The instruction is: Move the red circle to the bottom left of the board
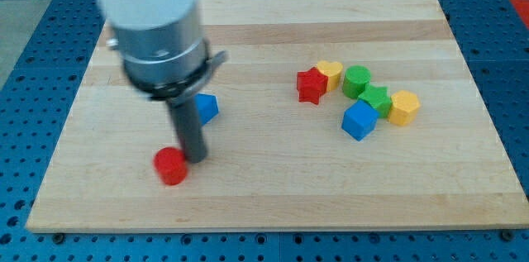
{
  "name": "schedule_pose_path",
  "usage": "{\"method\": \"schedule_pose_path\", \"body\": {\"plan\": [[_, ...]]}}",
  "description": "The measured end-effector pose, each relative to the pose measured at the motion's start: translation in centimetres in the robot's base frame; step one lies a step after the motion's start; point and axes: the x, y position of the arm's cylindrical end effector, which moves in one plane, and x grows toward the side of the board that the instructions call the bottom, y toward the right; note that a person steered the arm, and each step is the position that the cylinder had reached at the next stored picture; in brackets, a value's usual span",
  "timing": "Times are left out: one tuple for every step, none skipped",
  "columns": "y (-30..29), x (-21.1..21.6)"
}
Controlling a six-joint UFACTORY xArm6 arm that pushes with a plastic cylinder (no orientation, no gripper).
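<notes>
The red circle [171, 165] touches my tip [197, 159] at its right, near the board's [273, 204] bottom-left edge.

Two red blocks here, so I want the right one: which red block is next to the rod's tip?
The red circle, at my tip's left; the red star sits in the cluster far right.

my tip [197, 159] on table [273, 196], view's lower left | red circle [171, 165] just left of tip, close against it | blue block [207, 107] above tip, near | well right of tip, clustered: red star [312, 85], yellow heart [330, 73], green circle [357, 80], green star [375, 97], yellow block [404, 107], blue cube [359, 120]
</notes>
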Motion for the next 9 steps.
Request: {"method": "schedule_pose_path", "body": {"plan": [[0.0,-0.2],[3.4,-0.5],[3.9,0.6],[-0.5,1.2],[-6.7,1.4],[-9.0,1.7],[-3.9,1.1],[5.3,1.1],[15.8,1.1]]}}
